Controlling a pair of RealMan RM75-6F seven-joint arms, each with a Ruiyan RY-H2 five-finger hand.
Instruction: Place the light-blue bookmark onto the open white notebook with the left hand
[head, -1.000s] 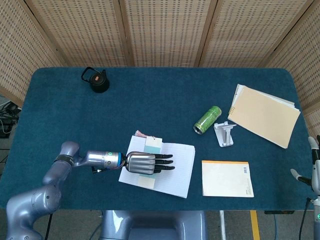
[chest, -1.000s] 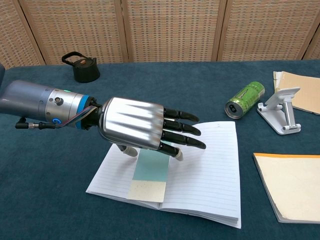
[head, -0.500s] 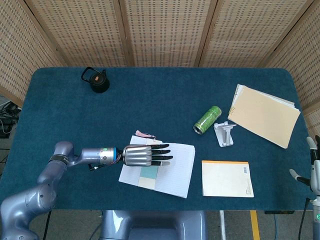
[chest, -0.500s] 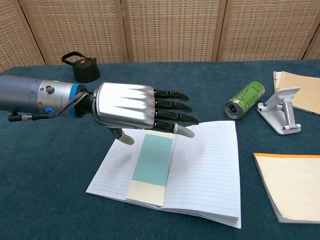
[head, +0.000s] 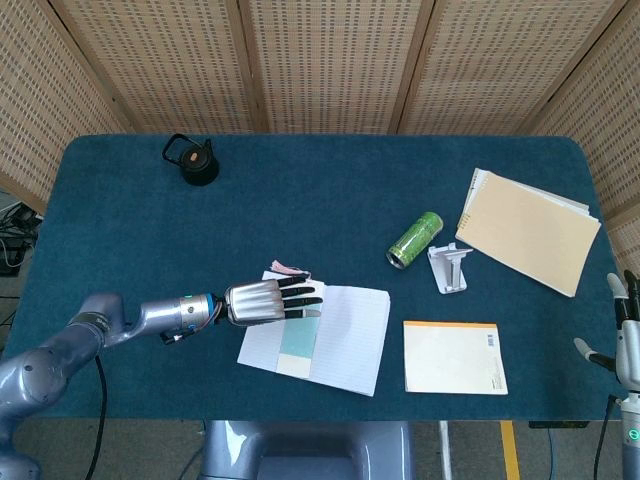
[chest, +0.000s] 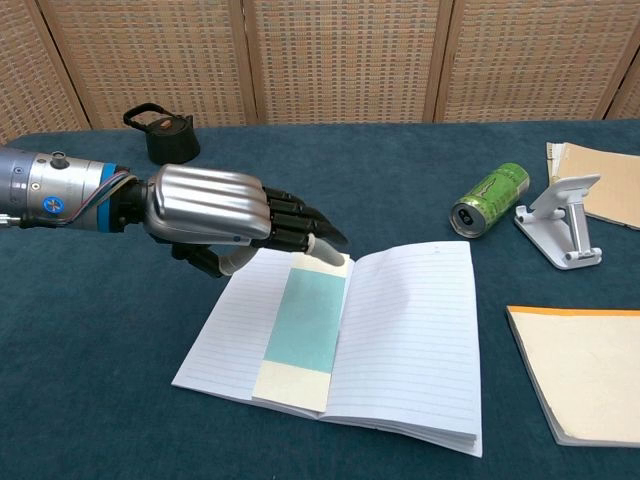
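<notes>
**Bookmark lying on the notebook, left hand empty above its top end**

I see the blue worktop (head: 300, 200) filling most of the head view. At lower centre the open white notebook (chest: 400, 340) lies flat on it, pages up. To the right sit a closed orange-edged pad (head: 454, 356) and, at the upper right, a tan folder (head: 530, 232).

My left hand (chest: 215, 210) reaches in from the left of the frame and hangs over the notebook's upper left corner. Its fingers (chest: 300, 225) are curled loosely downward and forward, gripping nothing; whether the pale tip meets the strip's top edge I cannot tell. My right hand (head: 622, 335) shows only at the lower right edge of the head view, off the worktop, and I cannot tell how its fingers lie.

The light-blue bookmark (chest: 305, 320) lies flat on the notebook's left page, just beside the centre fold, its cream end toward the bottom of the frame.

Smaller things: a green can (head: 415, 240) on its side at centre right, a white phone stand (head: 449, 268) just beside it, and a black lid with a loop handle (head: 192, 158) at the upper left.
</notes>
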